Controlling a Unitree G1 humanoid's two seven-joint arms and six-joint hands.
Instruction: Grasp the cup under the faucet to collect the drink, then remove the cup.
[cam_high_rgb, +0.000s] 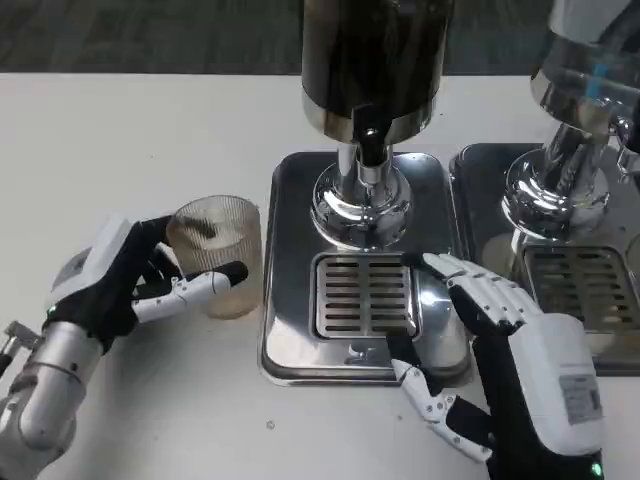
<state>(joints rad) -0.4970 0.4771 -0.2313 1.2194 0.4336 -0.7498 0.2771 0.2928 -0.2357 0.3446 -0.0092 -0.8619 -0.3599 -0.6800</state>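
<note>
Left hand around ribbed clear cup beside chrome tray

We see a ribbed, see-through cup that looks like clear plastic or glass, can't tell which. The dispenser base is polished metal, mirror-glossy, with a slotted metal drip grate looking a bit duller. The pedestal above is shiny chrome. The table is matt white and smooth. Both hands, left hand and right hand, look like smooth white and black plastic.
</note>
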